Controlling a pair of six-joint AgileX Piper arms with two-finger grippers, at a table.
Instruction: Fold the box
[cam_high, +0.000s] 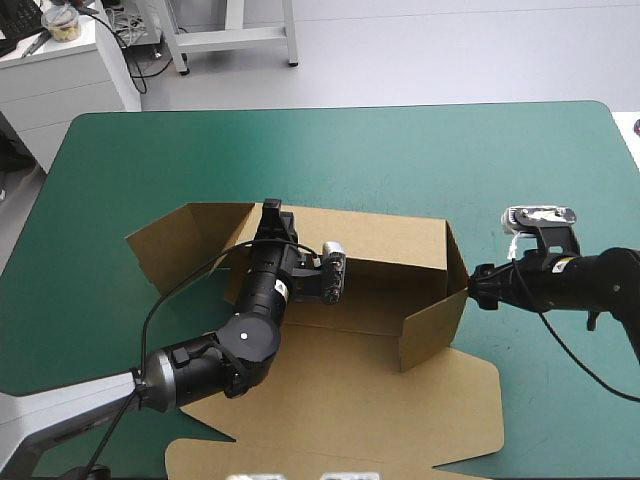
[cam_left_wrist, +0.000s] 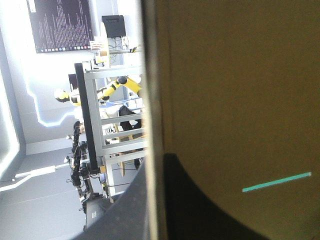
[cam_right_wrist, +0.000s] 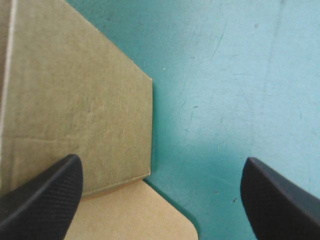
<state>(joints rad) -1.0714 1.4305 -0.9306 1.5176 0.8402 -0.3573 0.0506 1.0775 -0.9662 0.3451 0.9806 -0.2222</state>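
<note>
The left end effector (cam_high: 272, 212) is pinched all but closed on the top edge of the box's (cam_high: 390, 325) raised back wall, near its left end. The board's edge runs up between the black fingers (cam_left_wrist: 200, 215). The right end effector (cam_high: 472, 284) stands wide open and holds nothing. Its fingers (cam_right_wrist: 45, 192) are at the outer corner of the upright right wall. The brown box sits mid-bench on the teal-green cover (cam_high: 420, 150), with its left flap splayed outward and its lid flat toward the near edge.
</note>
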